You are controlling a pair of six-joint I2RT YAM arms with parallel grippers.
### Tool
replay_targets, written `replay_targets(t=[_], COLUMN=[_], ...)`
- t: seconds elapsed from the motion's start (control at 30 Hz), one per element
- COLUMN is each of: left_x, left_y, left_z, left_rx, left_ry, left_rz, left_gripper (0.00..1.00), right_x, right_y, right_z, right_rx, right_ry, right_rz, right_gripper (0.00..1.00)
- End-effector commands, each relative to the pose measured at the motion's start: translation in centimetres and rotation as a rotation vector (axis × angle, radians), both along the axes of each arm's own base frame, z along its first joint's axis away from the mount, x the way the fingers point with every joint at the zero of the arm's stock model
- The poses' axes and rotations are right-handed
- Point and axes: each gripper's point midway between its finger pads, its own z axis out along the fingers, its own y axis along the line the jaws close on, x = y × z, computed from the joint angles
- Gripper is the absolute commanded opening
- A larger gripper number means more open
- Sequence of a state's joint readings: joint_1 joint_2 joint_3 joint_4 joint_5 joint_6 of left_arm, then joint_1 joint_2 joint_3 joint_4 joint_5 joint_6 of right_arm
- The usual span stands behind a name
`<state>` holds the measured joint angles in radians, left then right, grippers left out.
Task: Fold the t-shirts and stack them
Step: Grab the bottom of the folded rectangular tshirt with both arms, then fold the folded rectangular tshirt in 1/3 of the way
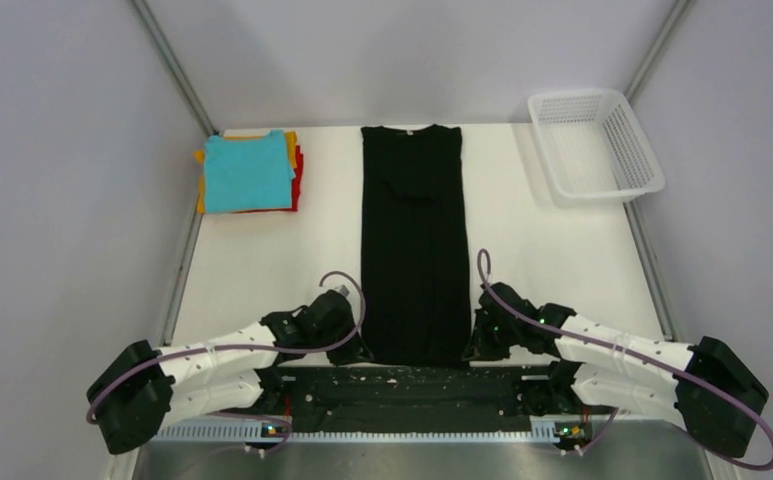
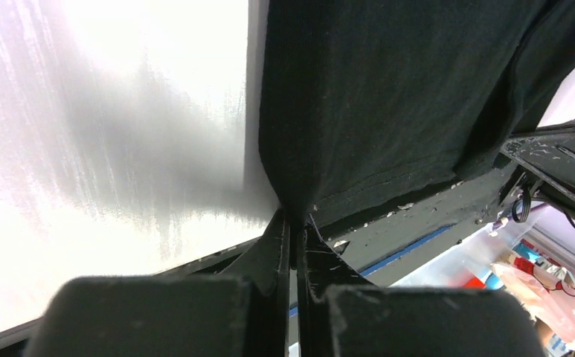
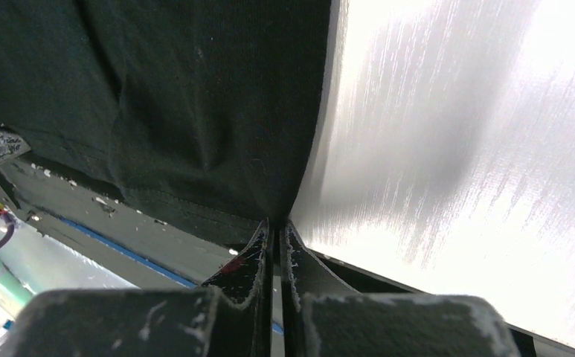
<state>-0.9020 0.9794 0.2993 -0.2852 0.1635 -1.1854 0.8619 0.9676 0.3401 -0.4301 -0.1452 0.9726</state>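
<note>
Our left fingers (image 2: pixel 277 249) are pressed together on the near left corner of the black t-shirt (image 2: pixel 388 97). The hem is drawn up into a small peak where it enters the tips. Our right fingers (image 3: pixel 248 260) are clamped the same way on the near right corner of that shirt, and the cloth narrows to a point between them. In both wrist views the stitched hem runs away from the pinch along the dark strip (image 1: pixel 412 385) at the near edge of the table (image 1: pixel 262 270).

From the top view, our 2 arms reach inward from their bases, the left arm (image 1: pixel 212 360) and the right arm (image 1: pixel 612 350). They meet the shirt at its 2 near corners. The black t-shirt lies flat down the middle of the table as 1 long narrow band, sides folded in, collar at the far edge and hem toward us.

In the far left corner, apart from the black shirt, sits a stack of 3 folded shirts. The teal t-shirt (image 1: pixel 247 170) is on top. The orange-yellow t-shirt (image 1: pixel 201 190) shows along the left side and at the far right corner. The red t-shirt (image 1: pixel 298 178) peeks out along the right edge. A white mesh basket (image 1: pixel 577 97) stands at the far right corner.
</note>
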Motion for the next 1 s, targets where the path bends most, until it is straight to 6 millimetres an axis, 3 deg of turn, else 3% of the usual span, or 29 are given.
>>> replay_targets(t=[0.0, 0.17, 0.33, 0.5, 0.67, 0.83, 0.97], left_x=[-0.1, -1.1, -1.8, -1.3, 1.7, 5.3, 9.9], left_y=[1.5, 1.6, 0.1, -1.5, -3.9, -4.2, -3.9], left_z=[-0.3, 0.1, 1.4, 3.4, 6.7, 8.4, 9.7], left_rx=[0.073, 0.025, -0.048, -0.093, -0.183, -0.108, -0.063], left_ry=[0.003, 0.018, 0.004, -0.026, -0.162, -0.273, -0.353], left_rz=[0.034, 0.035, 0.004, -0.019, 0.005, 0.023, 0.074], left_gripper=[0.00, 0.00, 0.00, 0.00, 0.00, 0.00, 0.00], right_x=[-1.8, -2.8, -3.4, -2.1, 0.6, 4.5, 7.9], right_y=[-1.5, -2.4, -1.3, 0.6, 1.9, 2.2, 2.4], right_z=[-0.7, -0.7, 0.5, 3.4, 6.1, 7.9, 9.7], right_rx=[-0.045, -0.055, 0.010, 0.084, 0.091, 0.044, 0.011], right_ry=[0.055, 0.068, 0.075, 0.026, -0.073, -0.179, -0.263], right_rz=[0.025, 0.048, 0.091, 0.105, 0.086, 0.026, -0.007], right_gripper=[0.00, 0.00, 0.00, 0.00, 0.00, 0.00, 0.00])
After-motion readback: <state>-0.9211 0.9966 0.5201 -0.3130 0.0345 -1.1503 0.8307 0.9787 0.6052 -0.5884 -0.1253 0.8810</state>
